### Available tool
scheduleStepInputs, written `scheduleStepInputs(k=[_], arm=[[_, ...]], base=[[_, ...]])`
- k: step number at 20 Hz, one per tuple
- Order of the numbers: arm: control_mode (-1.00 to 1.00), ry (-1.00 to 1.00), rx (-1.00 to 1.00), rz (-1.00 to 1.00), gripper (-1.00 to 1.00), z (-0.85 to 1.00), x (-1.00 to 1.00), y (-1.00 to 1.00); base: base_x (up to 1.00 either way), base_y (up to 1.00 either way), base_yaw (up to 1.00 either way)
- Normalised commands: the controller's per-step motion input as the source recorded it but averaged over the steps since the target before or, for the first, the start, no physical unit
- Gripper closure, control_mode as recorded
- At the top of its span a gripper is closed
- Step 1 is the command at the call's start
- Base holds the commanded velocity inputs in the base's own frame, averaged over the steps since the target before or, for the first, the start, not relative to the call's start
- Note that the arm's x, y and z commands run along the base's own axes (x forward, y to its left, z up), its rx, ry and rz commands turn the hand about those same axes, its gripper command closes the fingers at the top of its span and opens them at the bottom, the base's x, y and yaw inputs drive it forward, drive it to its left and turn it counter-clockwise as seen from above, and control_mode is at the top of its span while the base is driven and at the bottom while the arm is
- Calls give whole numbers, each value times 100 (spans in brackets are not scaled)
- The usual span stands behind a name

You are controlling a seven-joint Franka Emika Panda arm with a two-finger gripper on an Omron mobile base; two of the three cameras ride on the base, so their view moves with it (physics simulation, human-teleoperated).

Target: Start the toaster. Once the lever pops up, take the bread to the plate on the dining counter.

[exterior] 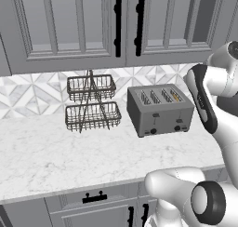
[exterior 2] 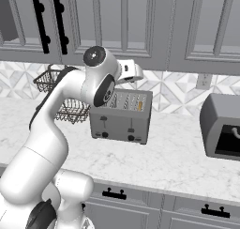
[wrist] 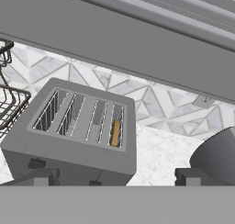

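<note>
The boxy grey toaster (exterior: 160,110) (exterior 2: 122,116) (wrist: 78,138) stands on the marble worktop against the tiled wall. Its left front lever is up, and its right one is down. The bread (exterior: 176,96) (exterior 2: 139,105) (wrist: 115,132), a golden-brown slice, sits deep in the rightmost slot with only its top edge showing. My gripper (wrist: 117,178) hovers above and in front of the toaster. It is open wide, with nothing between its fingertips (wrist: 42,177). The plate and the dining counter are out of view.
A two-tier wire basket rack (exterior: 90,103) (exterior 2: 61,101) stands left of the toaster. A dark grey appliance (exterior 2: 222,127) (wrist: 218,156) sits to its right. Upper cabinets (exterior: 116,26) hang low over the worktop (exterior: 69,151). A wall outlet (exterior 2: 203,81) is behind.
</note>
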Motion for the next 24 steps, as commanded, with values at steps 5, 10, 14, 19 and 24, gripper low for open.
scheduleStepInputs(k=[5, 10, 14, 19, 24], arm=[[-100, 0, 0, 0, -100, 0, 0, 0], [-100, 0, 0, 0, -100, 0, 0, 0], [-100, 0, 0, 0, -100, 0, 0, 0], [-100, 0, 0, 0, -100, 0, 0, 0], [-100, 0, 0, 0, -100, 0, 0, 0]], base=[[0, 0, 0], [0, 0, 0], [0, 0, 0], [0, 0, 0], [0, 0, 0]])
